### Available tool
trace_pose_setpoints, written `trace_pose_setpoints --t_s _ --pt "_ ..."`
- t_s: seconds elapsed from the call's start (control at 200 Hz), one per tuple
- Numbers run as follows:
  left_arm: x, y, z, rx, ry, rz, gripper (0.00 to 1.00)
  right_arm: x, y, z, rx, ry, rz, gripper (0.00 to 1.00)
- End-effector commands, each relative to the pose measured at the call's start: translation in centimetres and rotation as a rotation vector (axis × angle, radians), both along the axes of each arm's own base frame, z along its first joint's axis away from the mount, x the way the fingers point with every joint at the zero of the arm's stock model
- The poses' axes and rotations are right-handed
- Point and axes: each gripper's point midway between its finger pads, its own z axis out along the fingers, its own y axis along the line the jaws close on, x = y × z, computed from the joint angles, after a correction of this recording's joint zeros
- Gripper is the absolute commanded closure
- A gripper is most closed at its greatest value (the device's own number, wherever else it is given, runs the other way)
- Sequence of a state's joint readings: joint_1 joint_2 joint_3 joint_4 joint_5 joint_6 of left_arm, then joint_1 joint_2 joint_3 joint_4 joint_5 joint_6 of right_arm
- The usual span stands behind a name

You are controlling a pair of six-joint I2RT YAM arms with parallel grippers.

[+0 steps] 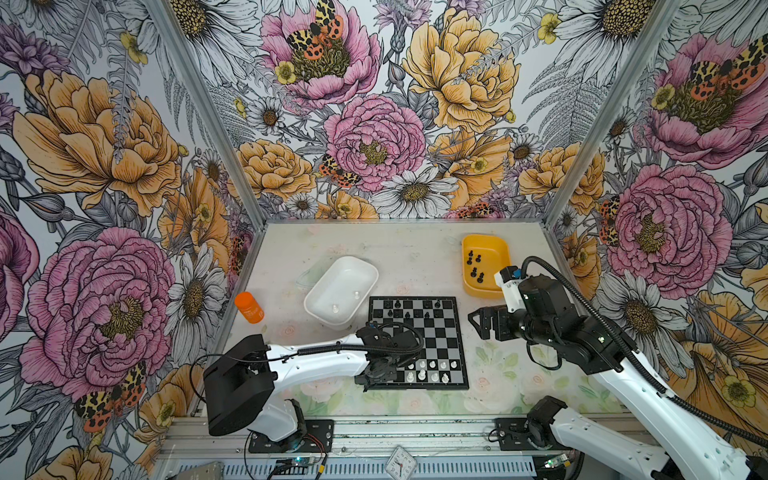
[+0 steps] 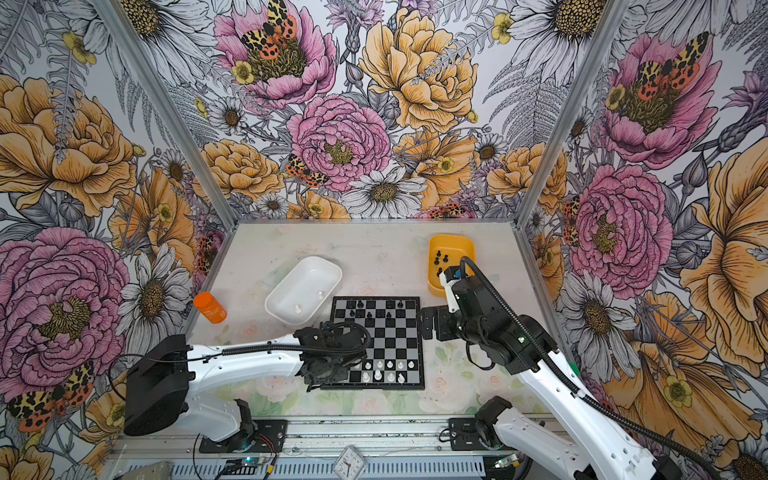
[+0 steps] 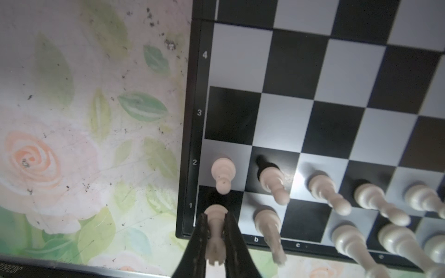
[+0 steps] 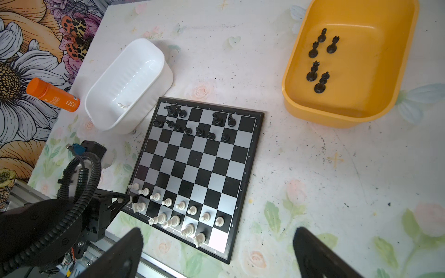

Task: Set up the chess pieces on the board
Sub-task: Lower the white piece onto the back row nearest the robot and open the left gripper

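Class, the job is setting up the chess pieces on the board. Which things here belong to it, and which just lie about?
Belong: board; white pieces; black pieces; white tub; yellow tub; rook held by the left tool.
Lying about: orange bottle; small clock.

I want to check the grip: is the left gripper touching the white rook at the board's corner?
Touching. The left wrist view shows the left gripper with both fingers pressed against the white rook, no gap.
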State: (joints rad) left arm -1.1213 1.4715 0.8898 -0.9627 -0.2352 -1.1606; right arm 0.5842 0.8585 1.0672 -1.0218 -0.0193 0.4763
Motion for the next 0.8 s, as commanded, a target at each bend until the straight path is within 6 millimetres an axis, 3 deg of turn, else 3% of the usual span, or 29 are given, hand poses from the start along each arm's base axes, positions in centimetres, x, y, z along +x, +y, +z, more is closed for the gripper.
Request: trace_pose_setpoints --t_s 0.0,0.26,0.495,0.675,0.796 --pt "0.4 -1.0 0.1 -0.026 0.005 -0.021 0.84 -0.1 -0.3 0.0 -0.015 -0.010 -0.007 0.00" --pt "0.4 -0.8 -0.1 -0.021 0.008 -0.019 0.81 -0.2 -0.4 -0.1 -0.016 -0.007 -0.011 0.00" --pt "0.5 -1.0 0.2 -0.028 0.004 -0.025 0.68 0.0 -0.4 0.0 -0.020 -0.010 -0.009 0.00" --pt "0.9 -1.3 1.6 -0.071 -0.019 -0.022 0.64 0.2 -0.3 0.1 -0.024 -0.009 -0.006 0.00" --pt "0.8 -0.5 2.5 -0.086 -0.027 -0.004 0.64 0.5 -0.1 0.3 -0.031 -0.015 0.000 0.00"
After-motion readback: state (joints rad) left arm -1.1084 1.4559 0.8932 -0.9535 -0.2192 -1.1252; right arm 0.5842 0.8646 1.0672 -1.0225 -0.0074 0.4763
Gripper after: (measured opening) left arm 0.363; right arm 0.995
